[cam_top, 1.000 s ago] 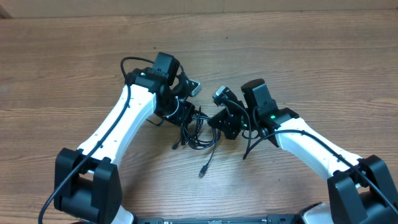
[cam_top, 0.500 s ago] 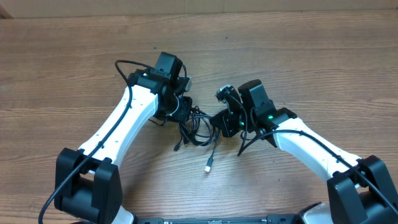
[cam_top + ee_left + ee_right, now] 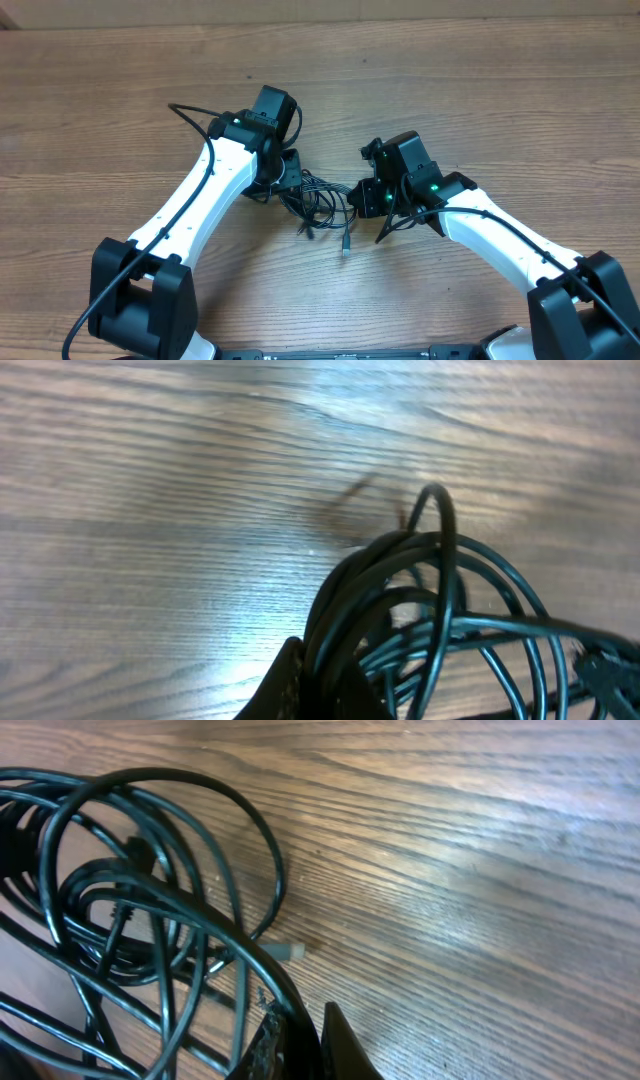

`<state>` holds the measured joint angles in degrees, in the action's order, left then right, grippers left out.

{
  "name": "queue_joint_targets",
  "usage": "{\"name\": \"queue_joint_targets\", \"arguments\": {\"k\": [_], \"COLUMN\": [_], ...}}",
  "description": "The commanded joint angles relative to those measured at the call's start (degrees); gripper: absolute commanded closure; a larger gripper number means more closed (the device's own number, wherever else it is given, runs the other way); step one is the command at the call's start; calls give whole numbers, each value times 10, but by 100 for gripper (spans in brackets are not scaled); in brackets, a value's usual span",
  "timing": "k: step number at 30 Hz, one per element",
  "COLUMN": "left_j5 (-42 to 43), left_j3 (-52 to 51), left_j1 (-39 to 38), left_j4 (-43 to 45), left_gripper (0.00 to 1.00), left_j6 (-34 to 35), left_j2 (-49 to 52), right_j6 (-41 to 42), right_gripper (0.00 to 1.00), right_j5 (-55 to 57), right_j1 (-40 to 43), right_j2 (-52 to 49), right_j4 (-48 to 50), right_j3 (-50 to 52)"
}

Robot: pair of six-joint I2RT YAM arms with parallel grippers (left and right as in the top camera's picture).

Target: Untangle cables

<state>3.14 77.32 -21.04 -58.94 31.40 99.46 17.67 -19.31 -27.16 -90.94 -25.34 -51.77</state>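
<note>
Overhead view: wooden table, with two white robot arms reaching inward from the lower corners. Between them, near the middle of the tabletop, a small tangled bundle of thin black cables. At the left edge of the bundle, the left gripper, touching the tangle, closure hard to judge from this height. At the right edge, the right gripper, likewise against the tangle. Below the bundle, one loose strand trailing toward the near edge and ending in a small plug hanging above the wood.

Left wrist view: blurred wood grain above, several black loops bunched at lower right. At the bottom edge, dark fingertips pressed tight together, pinching a few strands where the loops converge. One loop arching upward, clear of the rest.

Right wrist view: overlapping coils filling the left half, bare wood on the right. At the bottom centre, fingertips clamped with no visible gap, gripping one strand that curves down into them. Just beside the coils, a pale metal connector tip hanging above the table.
</note>
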Motion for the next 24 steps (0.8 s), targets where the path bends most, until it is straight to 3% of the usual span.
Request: {"name": "queue_joint_targets", "arguments": {"k": [1,9,16,20,24], "left_j5": [-173,-174,-218,-255,-313], "left_j3": [4,4,4,4,4], "left_j1": [27,27,27,28,28], "left_j4": [-12,-14,-47,-77,-125], "left_gripper": [95,96,95,96,96], "left_j6": [72,79,143,228,382], "left_j2": [-2,-2,-2,-2,-2], "right_j6": [56,116,128,128,128], "right_gripper": [96,96,96,96,96], "right_j5": [129,153,154,154,154], "right_j1": [18,18,18,18,18], "right_j2": [8,8,8,8,8], "right_j4": [-36,-60,-80,-82,-82], "right_j3": [11,11,11,12,12]}}
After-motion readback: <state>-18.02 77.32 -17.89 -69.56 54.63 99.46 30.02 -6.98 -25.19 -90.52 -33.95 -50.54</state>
